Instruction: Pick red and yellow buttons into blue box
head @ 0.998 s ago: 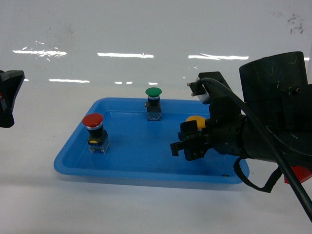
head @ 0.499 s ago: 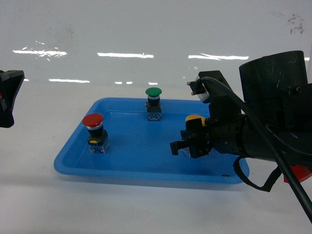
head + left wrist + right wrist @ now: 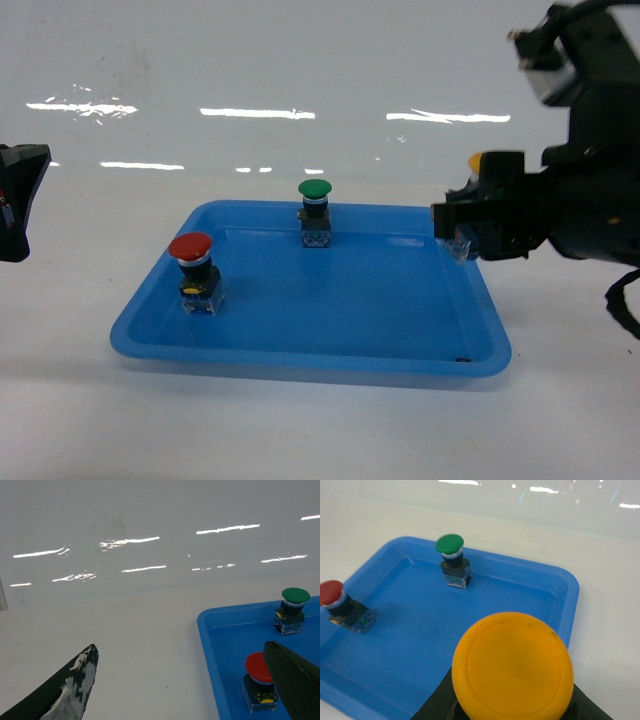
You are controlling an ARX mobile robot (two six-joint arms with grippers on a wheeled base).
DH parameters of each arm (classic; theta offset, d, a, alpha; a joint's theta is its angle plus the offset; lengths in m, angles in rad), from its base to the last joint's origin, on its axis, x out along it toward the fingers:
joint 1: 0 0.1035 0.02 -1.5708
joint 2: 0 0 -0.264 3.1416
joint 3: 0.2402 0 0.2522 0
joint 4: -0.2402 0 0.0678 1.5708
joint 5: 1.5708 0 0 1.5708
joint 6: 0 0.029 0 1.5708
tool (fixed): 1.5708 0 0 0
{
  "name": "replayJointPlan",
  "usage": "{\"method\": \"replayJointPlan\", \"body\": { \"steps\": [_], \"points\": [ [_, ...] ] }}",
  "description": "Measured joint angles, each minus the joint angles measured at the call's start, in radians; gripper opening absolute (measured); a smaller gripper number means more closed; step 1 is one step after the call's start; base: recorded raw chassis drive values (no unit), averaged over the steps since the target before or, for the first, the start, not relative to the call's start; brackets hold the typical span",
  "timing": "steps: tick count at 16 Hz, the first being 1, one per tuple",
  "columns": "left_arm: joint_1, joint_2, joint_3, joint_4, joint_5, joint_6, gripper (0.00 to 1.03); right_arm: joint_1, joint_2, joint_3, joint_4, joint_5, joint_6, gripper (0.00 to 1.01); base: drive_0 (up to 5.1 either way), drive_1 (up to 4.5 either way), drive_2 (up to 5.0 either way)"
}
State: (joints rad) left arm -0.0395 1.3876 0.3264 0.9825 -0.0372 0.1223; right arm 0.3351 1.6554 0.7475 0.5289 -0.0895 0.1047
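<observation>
**Yellow button lifted clear of tray, red one untouched**

- Tabletop: white, glossy. Blue box not in any view, so drop-off location unknown.
- Shallow blue tray: one. It's the source, holds the buttons upright on their bases, caps up, which suits a side-on grab on the body.
- Right claw: raised above and just past the tray's far right corner, closed on the yellow button. Cap fills the right wrist view, sitting above the black fingers, so my read is the grip is on the body below the cap. Held high probably to clear the tray rim for carry-out.
- Left claw: parked at the left, off the tray. Left wrist view shows two dark fingers spread wide apart with nothing between them. Looks like it's waiting.
- Red button: one, in tray, left side, near the left wall. Not gripped.
- Green button: one, against the tray's back wall. Not part of the task, should stay.

Count: three buttons total, one per colour. Two in tray, one in the air.
</observation>
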Motion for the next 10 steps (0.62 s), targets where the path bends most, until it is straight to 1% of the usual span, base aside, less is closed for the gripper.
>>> {"method": "replayJointPlan", "body": {
  "steps": [1,3,10],
  "points": [
    [0.0,0.0,0.0,0.0,0.0,0.0,0.98,0.008,-0.058,-0.022,-0.023,0.003,0.005,0.26,0.0,0.0,0.0],
    [0.0,0.0,0.0,0.0,0.0,0.0,0.98,0.019,-0.135,-0.05,-0.029,0.002,0.006,0.26,0.0,0.0,0.0],
    [0.0,0.0,0.0,0.0,0.0,0.0,0.98,0.016,-0.135,-0.048,-0.037,0.006,0.003,0.26,0.0,0.0,0.0]
  ]
}}
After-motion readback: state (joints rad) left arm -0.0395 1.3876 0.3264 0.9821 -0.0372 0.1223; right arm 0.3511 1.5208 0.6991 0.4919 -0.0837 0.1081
